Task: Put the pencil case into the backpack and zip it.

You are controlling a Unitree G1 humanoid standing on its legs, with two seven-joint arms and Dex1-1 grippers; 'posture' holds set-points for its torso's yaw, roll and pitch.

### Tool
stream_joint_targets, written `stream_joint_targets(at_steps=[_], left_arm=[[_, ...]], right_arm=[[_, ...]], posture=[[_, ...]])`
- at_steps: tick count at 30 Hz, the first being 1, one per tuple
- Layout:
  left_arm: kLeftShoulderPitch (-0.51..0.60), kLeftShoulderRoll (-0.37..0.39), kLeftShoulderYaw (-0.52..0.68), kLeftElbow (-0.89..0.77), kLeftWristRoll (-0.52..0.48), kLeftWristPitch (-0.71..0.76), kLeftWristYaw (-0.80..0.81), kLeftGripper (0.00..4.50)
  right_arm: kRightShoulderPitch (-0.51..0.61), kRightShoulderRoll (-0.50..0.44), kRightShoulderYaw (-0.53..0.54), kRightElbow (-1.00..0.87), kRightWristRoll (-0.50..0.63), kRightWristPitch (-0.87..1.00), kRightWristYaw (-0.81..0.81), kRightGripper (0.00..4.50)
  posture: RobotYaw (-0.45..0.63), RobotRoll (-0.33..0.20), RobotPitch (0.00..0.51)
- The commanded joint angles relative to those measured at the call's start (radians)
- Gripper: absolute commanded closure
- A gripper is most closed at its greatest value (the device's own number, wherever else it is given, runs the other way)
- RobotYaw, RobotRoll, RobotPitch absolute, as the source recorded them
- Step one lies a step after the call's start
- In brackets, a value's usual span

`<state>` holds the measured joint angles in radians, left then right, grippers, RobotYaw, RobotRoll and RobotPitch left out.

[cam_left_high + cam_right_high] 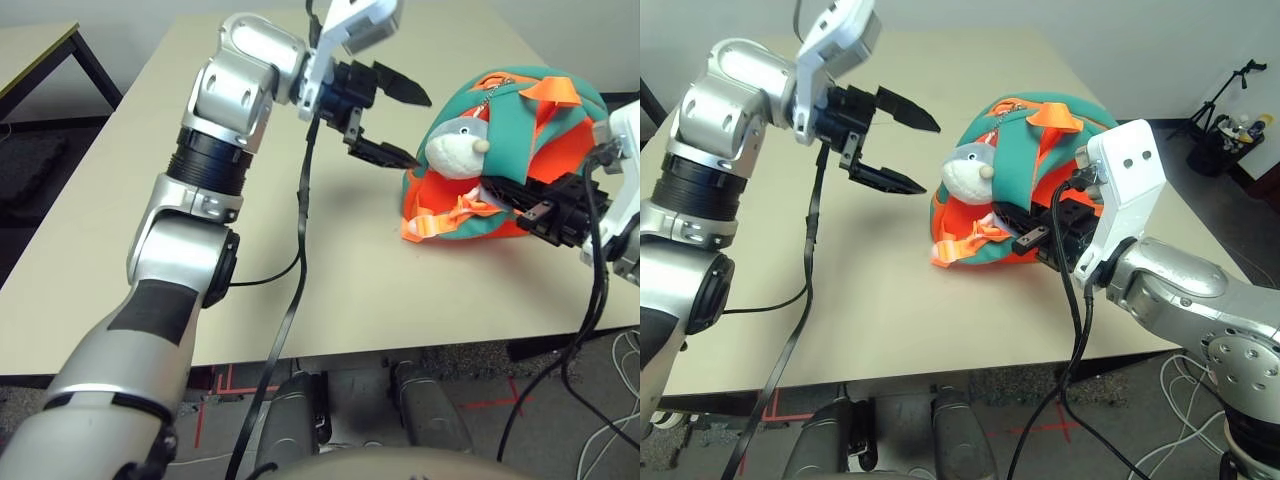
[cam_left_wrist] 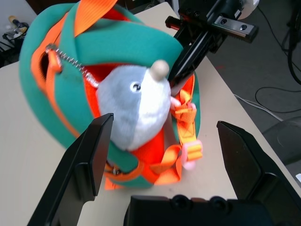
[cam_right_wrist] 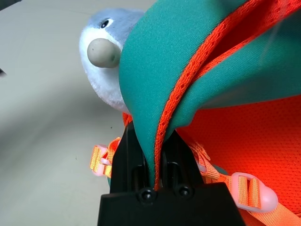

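On the pale cream table (image 1: pixel 260 220) in front of me lies the small dome-shaped backpack (image 1: pixel 555 165) of teal and bright orange fabric, on its side of the tabletop toward my right arm. My right gripper (image 3: pixel 159 134) has its black jaws closed on a teal strap edged in orange mesh (image 3: pixel 171 101), the fabric pinched and rising up between them. My left gripper (image 1: pixel 415 125) hangs beside the bag, its jaws spread wide apart with nothing between them, and its tips point toward the grey-and-white plush dolphin toy (image 1: pixel 457 150). That toy sits against the teal fabric, just beside the strap I'm gripping, and a silver ball chain (image 2: pixel 73 61) runs from its head up to the orange trim. On the near side of the backpack I can see orange webbing with pale pink plastic buckles (image 3: pixel 254 192), bunched by the strap and partly lying against the red-orange mesh panel (image 3: pixel 249 136). An orange webbing loop (image 1: pixel 1055 117) stands up at the far side of the bag. A black cable (image 1: pixel 303 215) trails down from my left wrist across the tabletop.
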<state>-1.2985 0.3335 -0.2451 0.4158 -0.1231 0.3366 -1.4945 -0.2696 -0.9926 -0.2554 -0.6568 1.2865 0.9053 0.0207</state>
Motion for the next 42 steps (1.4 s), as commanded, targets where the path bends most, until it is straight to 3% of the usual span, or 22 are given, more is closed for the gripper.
stream_joint_targets(at_steps=[1, 18, 22, 29, 33, 36, 42], left_arm=[[-0.011, -0.025, -0.021, 0.054, 0.016, -0.022, 0.047, 0.0], [-0.048, -0.107, -0.06, 0.293, 0.088, -0.149, 0.137, 0.0], [-0.057, -0.114, -0.039, 0.309, 0.087, -0.127, 0.169, 0.9], [-0.103, -0.097, 0.031, 0.282, 0.022, -0.039, 0.167, 3.27], [-0.176, -0.034, 0.112, 0.305, -0.051, 0.101, 0.154, 4.27], [-0.198, -0.005, 0.182, 0.336, -0.101, 0.164, 0.193, 4.36], [-0.215, 0.066, 0.286, 0.502, -0.117, 0.143, 0.328, 4.36]], right_arm=[[-0.012, 0.014, 0.013, -0.022, -0.002, 0.013, 0.005, 4.33], [-0.018, 0.049, 0.01, -0.056, 0.019, 0.024, -0.043, 4.33], [-0.023, 0.054, 0.015, -0.058, 0.02, 0.024, -0.049, 4.33], [-0.025, 0.059, 0.018, -0.052, 0.012, 0.027, -0.042, 4.33], [-0.021, 0.062, 0.02, -0.048, 0.003, 0.028, -0.032, 4.33], [-0.016, 0.065, 0.019, -0.048, 0.0, 0.029, -0.029, 4.33], [-0.008, 0.08, 0.021, -0.05, -0.009, 0.031, -0.026, 4.33]], posture=[[-0.27, 0.0, 0.098], [-0.3, 0.0, 0.109], [-0.3, 0.0, 0.108], [-0.28, 0.0, 0.105], [-0.27, 0.0, 0.105], [-0.27, 0.0, 0.106], [-0.26, 0.0, 0.107]])
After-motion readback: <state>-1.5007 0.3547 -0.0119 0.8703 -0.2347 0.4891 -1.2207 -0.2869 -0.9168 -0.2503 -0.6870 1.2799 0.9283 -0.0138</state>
